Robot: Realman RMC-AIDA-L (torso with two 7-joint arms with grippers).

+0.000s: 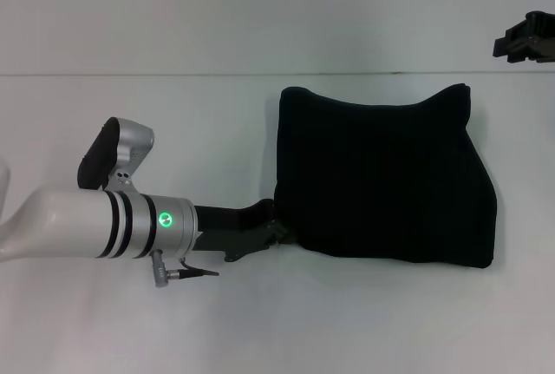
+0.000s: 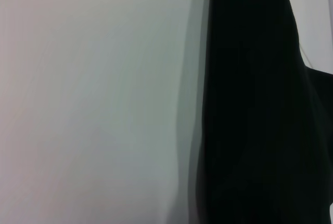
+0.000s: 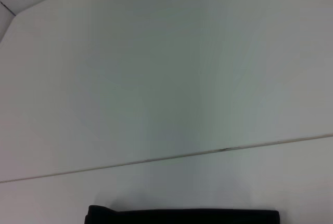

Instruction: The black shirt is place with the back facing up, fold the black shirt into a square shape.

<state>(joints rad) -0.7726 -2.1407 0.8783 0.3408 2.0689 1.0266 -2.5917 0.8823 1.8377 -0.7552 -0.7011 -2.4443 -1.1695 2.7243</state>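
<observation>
The black shirt lies folded into a rough square on the white table, right of centre in the head view. Only plain black cloth shows, with no lettering. My left gripper reaches in from the left and meets the shirt's near left corner. The left wrist view shows the shirt as a dark mass beside bare table. My right gripper hangs at the far right, well beyond the shirt's far edge and apart from it. A thin strip of the shirt shows in the right wrist view.
The white table carries a thin seam line across its far part, also seen as a seam line in the right wrist view. My left arm's white forearm lies over the near left area.
</observation>
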